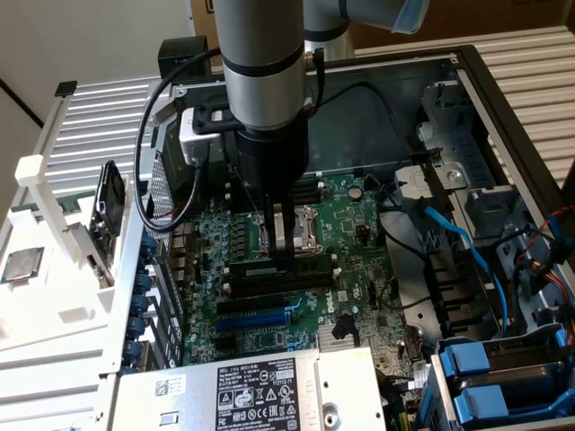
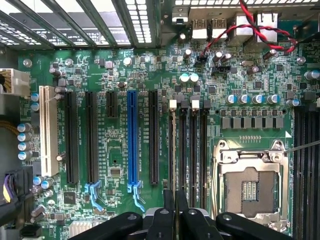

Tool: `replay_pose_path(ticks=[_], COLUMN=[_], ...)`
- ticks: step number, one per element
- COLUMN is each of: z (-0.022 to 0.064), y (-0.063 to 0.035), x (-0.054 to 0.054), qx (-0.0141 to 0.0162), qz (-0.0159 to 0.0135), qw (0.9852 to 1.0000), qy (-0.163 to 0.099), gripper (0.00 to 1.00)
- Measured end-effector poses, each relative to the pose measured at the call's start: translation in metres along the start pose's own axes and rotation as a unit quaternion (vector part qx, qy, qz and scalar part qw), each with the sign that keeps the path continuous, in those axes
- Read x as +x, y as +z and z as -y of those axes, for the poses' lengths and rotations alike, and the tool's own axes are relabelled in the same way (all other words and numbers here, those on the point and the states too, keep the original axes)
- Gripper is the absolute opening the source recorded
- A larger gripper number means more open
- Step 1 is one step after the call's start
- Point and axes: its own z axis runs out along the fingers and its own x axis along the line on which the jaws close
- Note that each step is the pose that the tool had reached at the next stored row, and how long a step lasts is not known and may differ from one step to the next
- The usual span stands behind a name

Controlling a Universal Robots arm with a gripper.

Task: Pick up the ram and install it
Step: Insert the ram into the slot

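Two jaws, nearly together, pinch the ram (image 2: 173,150) by its top edge. In the wrist view the stick shows edge-on as a thin pale line along the memory slot nearest the black expansion slots, w/ three more memory slots (image 2: 192,150) alongside. Seated or just over the slot: can't tell, since the jaws cover its near end. In the ext. view the arm (image 1: 265,63) stands upright over the mobo (image 1: 359,215) inside the open PC case (image 1: 386,90), its body hiding the grip and part of the open CPU socket (image 2: 250,187). A blue slot (image 2: 132,140) and a white slot (image 2: 48,130) lie further off. The PSU (image 1: 260,391) is cut off at the frame's bottom. A silver chip (image 1: 20,265) sits on the white tray (image 1: 54,332) at the ext. view's left, well apart.
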Motion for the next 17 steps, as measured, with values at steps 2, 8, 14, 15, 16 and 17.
replay_pose_path(ticks=[2, 8, 14, 15, 16, 17], z=[-0.0001, -0.0003, -0.0036, -0.0037, -0.0038, -0.0041], y=[-0.0011, -0.0017, -0.0019, -0.0019, -0.0019, -0.0019], x=[0.0, -0.0001, 0.0, 0.0, 0.0, 0.0001], qx=[0.001, 0.0112, 0.0129, 0.0144, 0.0157, 0.0173], qz=[0.0, -0.0001, -0.0001, -0.0001, 0.0, 0.0], qw=[1.0, 0.9999, 0.9999, 0.9999, 0.9999, 0.9999], qy=[0.0, 0.0, 0.0, 0.0, 0.0, -0.001], gripper=[0.13, 0.13, 0.13, 0.13, 0.13, 0.13])
